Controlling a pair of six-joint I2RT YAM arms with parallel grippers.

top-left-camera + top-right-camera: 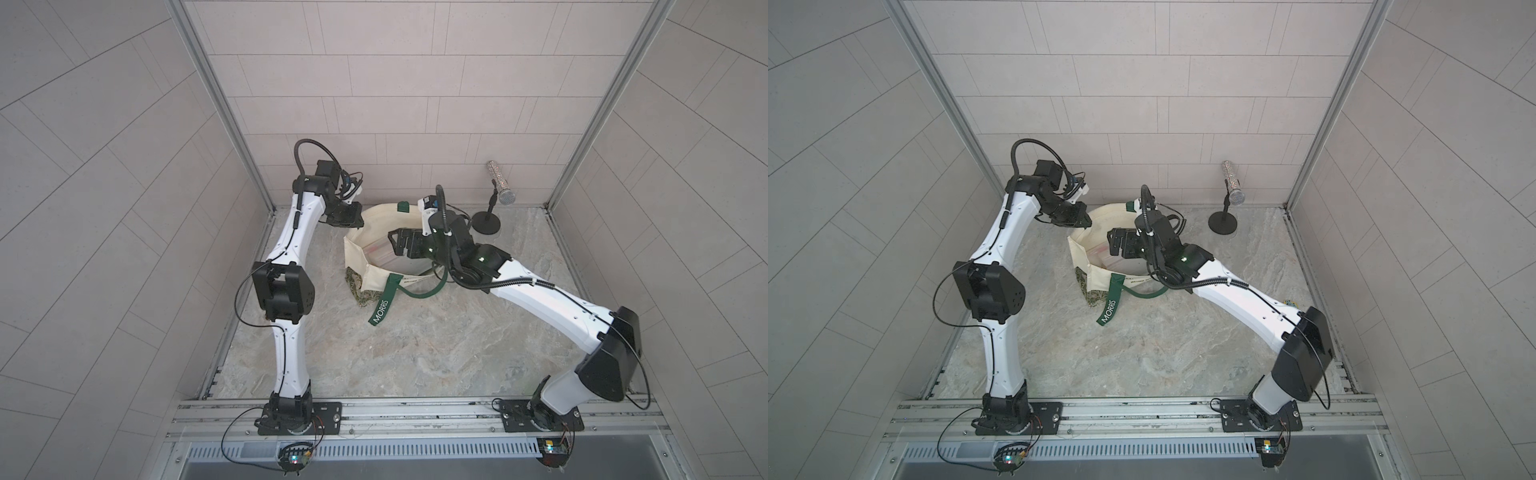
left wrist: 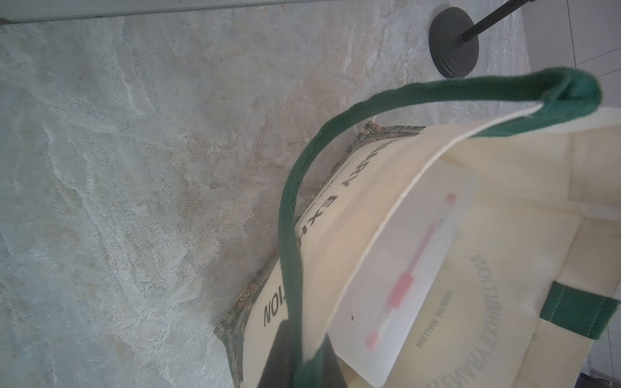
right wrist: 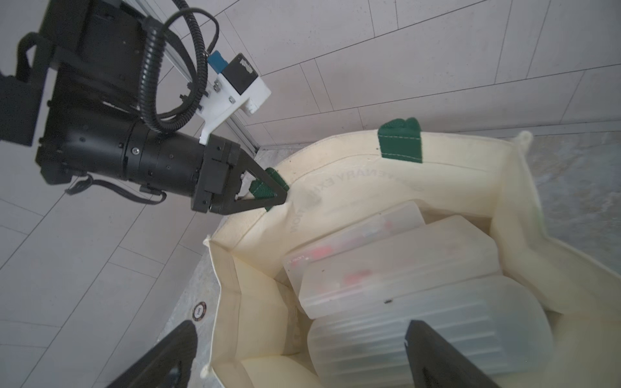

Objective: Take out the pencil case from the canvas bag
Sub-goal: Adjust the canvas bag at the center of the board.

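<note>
The cream canvas bag (image 1: 365, 270) (image 1: 1090, 266) stands open near the back wall, its green "MORRIS" handle (image 1: 380, 309) draped on the floor. My left gripper (image 1: 356, 224) (image 2: 309, 366) is shut on the bag's rim where the other green handle (image 3: 265, 189) is sewn on, holding the mouth open. Inside lie frosted translucent cases. The pencil case (image 3: 396, 265) (image 2: 413, 268) shows red shapes through its wall, with a ribbed case (image 3: 430, 332) beside it. My right gripper (image 1: 393, 243) (image 3: 299, 352) hovers open over the bag's mouth, holding nothing.
A glittery microphone (image 1: 505, 195) on a black round-based stand (image 1: 487, 222) is at the back right, close to my right wrist. Tiled walls close in the back and both sides. A small round token (image 3: 199, 310) lies on the floor beside the bag.
</note>
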